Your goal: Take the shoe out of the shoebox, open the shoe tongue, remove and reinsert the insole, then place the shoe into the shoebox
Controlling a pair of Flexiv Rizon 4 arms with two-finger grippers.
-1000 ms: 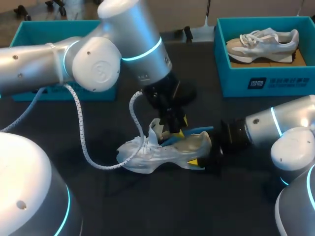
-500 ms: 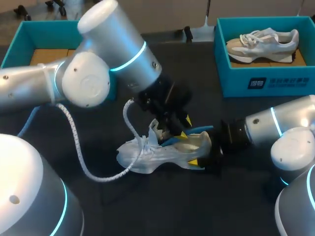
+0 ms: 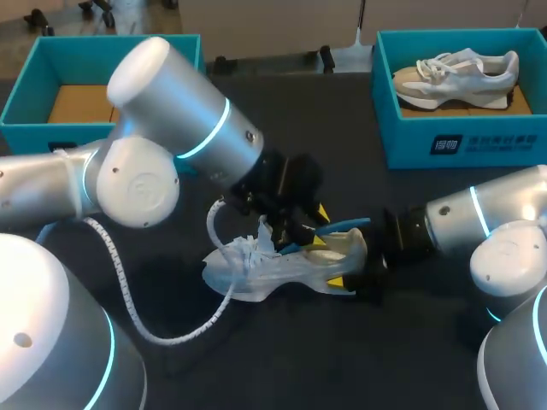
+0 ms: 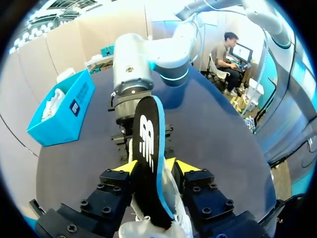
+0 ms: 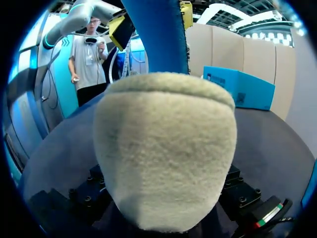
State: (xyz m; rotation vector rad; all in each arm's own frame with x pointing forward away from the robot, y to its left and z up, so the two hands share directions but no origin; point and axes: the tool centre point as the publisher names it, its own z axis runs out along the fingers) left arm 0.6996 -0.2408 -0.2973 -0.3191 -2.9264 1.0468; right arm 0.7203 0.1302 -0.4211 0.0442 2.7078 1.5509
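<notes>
A white-and-grey shoe (image 3: 273,265) stands on its sole on the black table (image 3: 256,359), toe to the left. My left gripper (image 3: 303,229) hangs over its opening, shut on the insole (image 4: 147,148). The insole is black on top and blue underneath, and it stands half out of the shoe between the yellow fingertips (image 4: 124,169). Its blue end (image 3: 346,226) juts out past the heel. My right gripper (image 3: 350,266) is shut on the shoe's heel (image 5: 163,148). That beige heel hides the right gripper's own fingertips in the right wrist view.
A teal shoebox (image 3: 461,141) at the back right holds a second shoe (image 3: 453,70). Another teal box (image 3: 34,77) stands at the back left with a bare cardboard floor. My left arm's white coiled cable (image 3: 162,335) loops onto the table beside the shoe's toe.
My left arm's elbow has swung left and down toward the front. Its gripper stayed at the shoe's opening with the insole. The right arm and the shoe have not moved.
</notes>
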